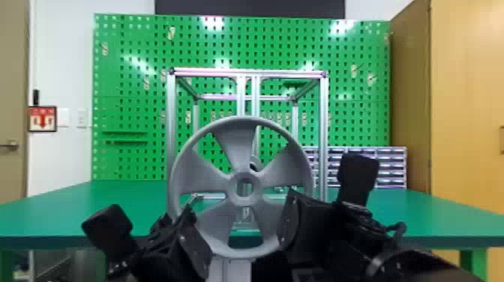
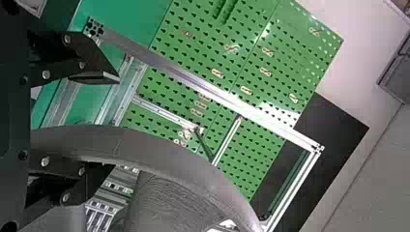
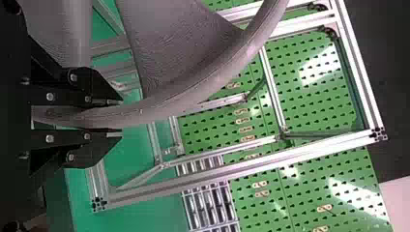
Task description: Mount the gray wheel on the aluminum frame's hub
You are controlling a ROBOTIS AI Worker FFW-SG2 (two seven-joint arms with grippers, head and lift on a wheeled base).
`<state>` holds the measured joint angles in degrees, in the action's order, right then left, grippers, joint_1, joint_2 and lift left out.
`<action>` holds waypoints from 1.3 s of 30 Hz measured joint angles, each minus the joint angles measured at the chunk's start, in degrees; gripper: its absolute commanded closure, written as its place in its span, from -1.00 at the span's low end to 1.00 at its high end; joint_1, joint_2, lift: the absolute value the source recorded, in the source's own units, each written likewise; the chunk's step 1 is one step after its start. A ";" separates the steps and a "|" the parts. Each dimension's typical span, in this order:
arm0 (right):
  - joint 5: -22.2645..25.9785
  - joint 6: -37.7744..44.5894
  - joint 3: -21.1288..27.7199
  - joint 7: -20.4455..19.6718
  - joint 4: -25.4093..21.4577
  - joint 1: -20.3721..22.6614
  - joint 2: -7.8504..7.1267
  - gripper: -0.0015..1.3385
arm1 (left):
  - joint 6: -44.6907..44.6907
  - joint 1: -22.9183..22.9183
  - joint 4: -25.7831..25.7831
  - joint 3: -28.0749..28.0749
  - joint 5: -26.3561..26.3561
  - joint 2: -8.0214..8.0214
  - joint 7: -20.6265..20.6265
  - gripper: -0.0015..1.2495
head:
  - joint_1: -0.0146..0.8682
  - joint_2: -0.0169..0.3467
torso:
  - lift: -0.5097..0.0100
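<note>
With the right gripper (image 3: 121, 118) clamped on the round gray five-spoked wheel (image 1: 235, 150), upright before the silver aluminum frame (image 1: 171, 112), close the left gripper (image 2: 116, 123), its fingers apart, onto the rim, then advance squarely.

A green surface (image 1: 431, 221) stretches across the head view, with a green leg (image 1: 473, 262) below its near edge toward the right corner. Behind the far edge stands a green pegboard (image 1: 131, 90), dotted with small pale hooks (image 1: 171, 33); narrow green shelves (image 1: 125, 132) jut from it toward the surface's far left corner. A rack of small drawers (image 1: 388, 165) sits by the far right corner, near a tall wooden cabinet (image 1: 465, 93). Above the pegboard is a dark panel (image 1: 247, 8). Beyond the far left corner, a white wall (image 1: 63, 56) bears a framed red-and-white sign (image 1: 43, 119) and a switch plate (image 1: 81, 118), beside a door (image 1: 13, 75).
</note>
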<state>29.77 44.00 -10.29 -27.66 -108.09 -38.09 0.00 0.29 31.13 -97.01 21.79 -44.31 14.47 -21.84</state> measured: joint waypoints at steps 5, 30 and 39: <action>-0.05 -0.10 -0.06 0.00 -0.01 0.06 0.00 0.61 | 0.65 0.46 0.06 0.03 0.29 -0.58 0.53 0.25 | -0.98 -0.87 | -0.96; -1.10 -0.46 -0.13 -0.01 0.14 0.19 0.00 0.61 | 0.84 1.13 -0.02 0.01 2.78 -1.24 0.76 0.46 | -0.98 -0.87 | -0.96; -1.54 -0.99 -0.11 0.00 1.19 -0.75 0.00 0.61 | 0.86 1.85 0.25 -0.36 3.40 -1.48 0.39 0.46 | -0.98 -0.87 | -0.96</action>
<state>28.23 43.01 -10.40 -27.66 -106.90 -38.84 0.00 1.14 32.98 -96.76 21.43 -40.91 12.99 -21.45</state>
